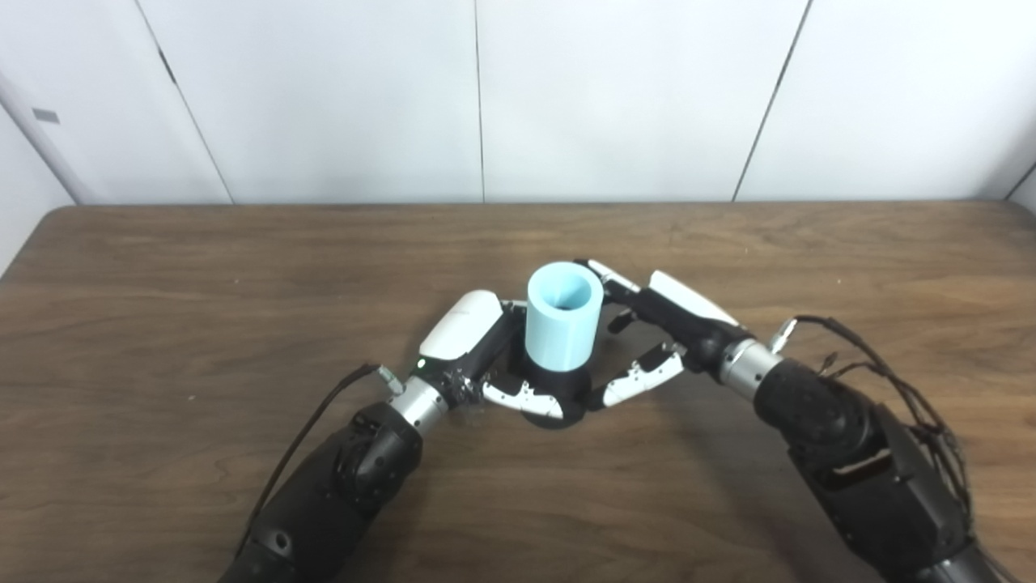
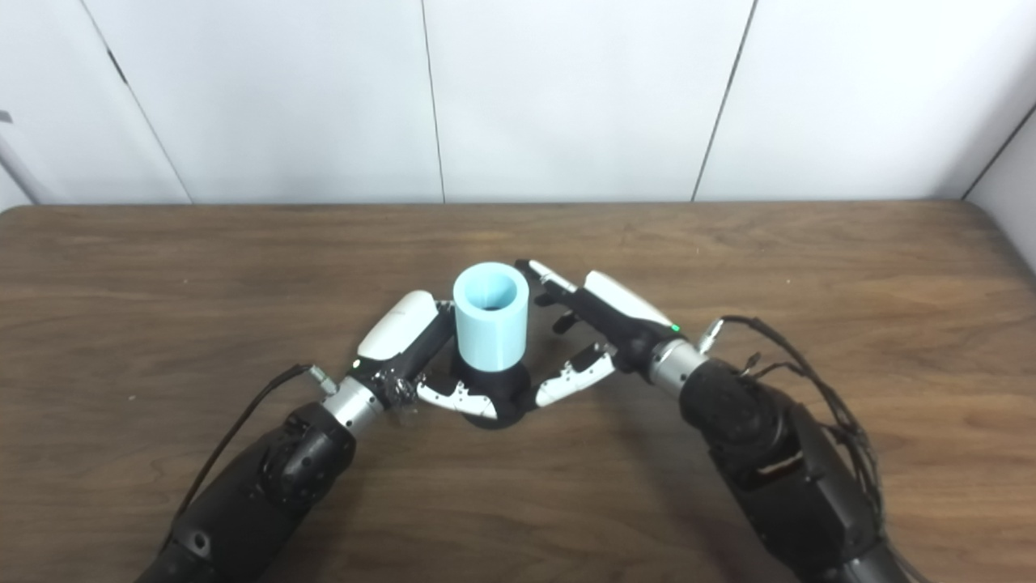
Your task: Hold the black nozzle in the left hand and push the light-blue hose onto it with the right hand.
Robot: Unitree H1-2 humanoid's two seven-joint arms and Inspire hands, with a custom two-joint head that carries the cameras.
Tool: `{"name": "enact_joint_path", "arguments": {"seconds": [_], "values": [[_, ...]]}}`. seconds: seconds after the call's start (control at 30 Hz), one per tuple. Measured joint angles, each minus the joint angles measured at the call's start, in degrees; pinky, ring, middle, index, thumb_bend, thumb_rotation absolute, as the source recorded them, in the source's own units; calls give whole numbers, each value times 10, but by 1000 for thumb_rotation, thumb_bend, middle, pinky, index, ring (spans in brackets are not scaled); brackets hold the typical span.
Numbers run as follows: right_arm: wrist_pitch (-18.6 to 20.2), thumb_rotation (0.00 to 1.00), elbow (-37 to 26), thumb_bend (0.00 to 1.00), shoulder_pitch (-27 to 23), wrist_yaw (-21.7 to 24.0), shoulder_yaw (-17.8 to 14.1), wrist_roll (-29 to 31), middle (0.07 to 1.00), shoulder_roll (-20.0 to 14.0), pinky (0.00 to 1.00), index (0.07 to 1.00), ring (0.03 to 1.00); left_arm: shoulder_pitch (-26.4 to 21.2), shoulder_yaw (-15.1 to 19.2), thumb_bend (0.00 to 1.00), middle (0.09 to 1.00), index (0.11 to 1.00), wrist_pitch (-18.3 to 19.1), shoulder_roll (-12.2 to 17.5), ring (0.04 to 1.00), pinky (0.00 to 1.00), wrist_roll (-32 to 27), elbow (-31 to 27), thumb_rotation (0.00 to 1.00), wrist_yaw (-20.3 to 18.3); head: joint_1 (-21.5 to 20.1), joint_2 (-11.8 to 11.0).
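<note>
A wide brown wooden table (image 1: pixel 243 267) fills most of the scene, with white wall panels (image 1: pixel 615 97) behind it. Two black arms reach in from the near edge, both cut off at the bottom of the picture, and meet near the middle of the table.

The left hand (image 1: pixel 477 348) comes in from the left, its white back turned up. Its thumb curls across the near side of the black nozzle (image 1: pixel 558 389), and the fingers go round the far side, where the hose hides them; it seems to grip the nozzle, though the contact there is hard to make out.

The right hand (image 1: pixel 660 332) comes in from the right. Its fingers stretch behind the hose's upper part and its thumb reaches toward the nozzle below; whether they press the hose I cannot tell.

The light-blue hose (image 1: pixel 562 324) is a short, thick-walled tube standing upright, its open mouth facing up. Its lower end sits on the nozzle.

Little of the nozzle shows beyond a dark rounded base below the hose, resting at the table surface.
</note>
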Motion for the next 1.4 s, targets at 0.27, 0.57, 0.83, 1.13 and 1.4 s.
{"name": "enact_joint_path", "arguments": {"seconds": [0.27, 0.57, 0.83, 1.13, 1.4], "values": [[15, 220, -17, 961, 7, 21, -2, -2, 998, -13, 772, 1000, 953, 0, 0, 504, 494, 510, 0, 0, 427, 378, 0, 0, 0, 0, -1, -1], [55, 88, -123, 828, 5, 37, -54, 13, 927, -34, 698, 912, 859, 0, 1, 504, 491, 510, 0, 1, 430, 384, 0, -1, 0, 0, -2, -2], [39, 435, -201, 748, -21, 23, -107, 72, 850, -19, 692, 812, 827, 0, 0, 504, 491, 509, -1, 1, 429, 376, 0, 0, 0, 0, -1, -5], [-58, 741, -215, 698, -21, 14, -90, 60, 881, -22, 778, 855, 886, 0, 0, 504, 491, 510, -1, 1, 429, 377, 0, 0, 0, 0, -1, -5], [-162, 945, -215, 667, -30, 50, -43, -4, 948, -71, 925, 907, 968, -2, 0, 505, 489, 509, -6, 1, 430, 380, 0, 5, 0, 0, -3, -9]]}}
